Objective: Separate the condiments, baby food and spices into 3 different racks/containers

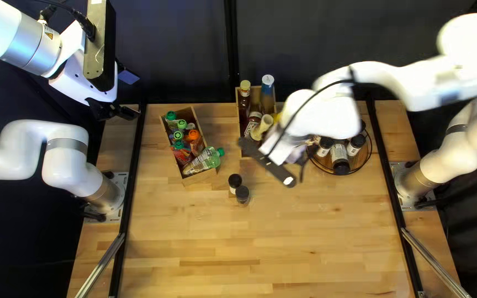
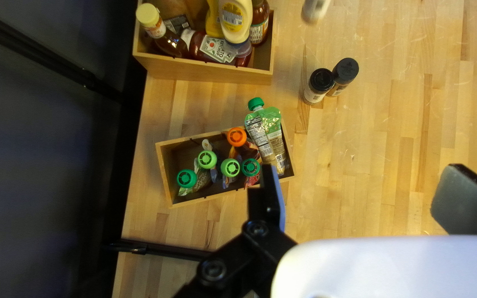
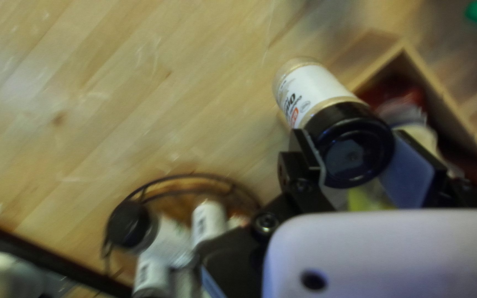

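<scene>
My left gripper (image 1: 123, 112) is raised left of the baby food box (image 1: 201, 175); in the left wrist view the left gripper (image 2: 360, 198) stands open and empty, the pouches (image 2: 266, 132) ahead. My right gripper (image 1: 300, 159) hovers between the condiment box (image 1: 245, 157) and the round wire rack (image 1: 364, 160). In the right wrist view the right gripper (image 3: 354, 157) is shut on the black cap of a white-labelled spice jar (image 3: 313, 91). Two black-capped spice jars (image 1: 234, 182) (image 1: 242, 194) stand together on the table. Several jars (image 1: 340, 154) are in the rack.
Black rails (image 1: 133, 165) (image 1: 387, 165) run along both table sides. A dark curtain (image 1: 183, 49) hangs behind the far edge. Bottles (image 1: 244, 96) rise above the condiment box, and a green-capped pouch (image 1: 208, 159) leans over the baby food box's near end.
</scene>
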Controlling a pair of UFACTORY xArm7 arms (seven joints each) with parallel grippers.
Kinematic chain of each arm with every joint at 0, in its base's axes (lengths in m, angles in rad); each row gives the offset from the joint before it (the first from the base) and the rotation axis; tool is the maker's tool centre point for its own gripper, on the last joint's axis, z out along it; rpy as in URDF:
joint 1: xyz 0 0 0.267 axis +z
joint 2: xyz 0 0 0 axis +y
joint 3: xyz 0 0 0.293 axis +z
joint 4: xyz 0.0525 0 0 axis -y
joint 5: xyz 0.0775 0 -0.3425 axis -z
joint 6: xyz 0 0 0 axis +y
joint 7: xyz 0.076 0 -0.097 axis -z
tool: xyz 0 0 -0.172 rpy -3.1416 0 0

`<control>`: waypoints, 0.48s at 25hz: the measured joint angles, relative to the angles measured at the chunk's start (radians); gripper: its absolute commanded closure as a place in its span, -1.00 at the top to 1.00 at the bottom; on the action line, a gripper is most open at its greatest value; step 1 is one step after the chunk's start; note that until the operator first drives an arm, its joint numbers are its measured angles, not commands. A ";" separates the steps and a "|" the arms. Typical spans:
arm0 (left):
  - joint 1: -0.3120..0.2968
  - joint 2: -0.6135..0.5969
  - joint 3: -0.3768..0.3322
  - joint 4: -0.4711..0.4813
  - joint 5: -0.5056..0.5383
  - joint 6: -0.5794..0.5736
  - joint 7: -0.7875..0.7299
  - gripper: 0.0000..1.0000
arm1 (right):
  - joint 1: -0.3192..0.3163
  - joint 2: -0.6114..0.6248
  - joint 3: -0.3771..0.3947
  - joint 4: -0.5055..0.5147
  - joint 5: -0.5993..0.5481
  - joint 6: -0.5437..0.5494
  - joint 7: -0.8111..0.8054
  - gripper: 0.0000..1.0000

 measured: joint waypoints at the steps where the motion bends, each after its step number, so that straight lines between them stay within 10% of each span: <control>1: 0.000 0.000 0.000 0.000 0.000 0.000 0.000 1.00 | -0.005 0.033 -0.021 -0.013 0.008 0.022 -0.005 -1.00; 12: 0.000 0.000 0.000 0.000 0.000 0.000 0.000 1.00 | -0.104 0.263 -0.182 -0.144 -0.012 0.156 -0.007 -1.00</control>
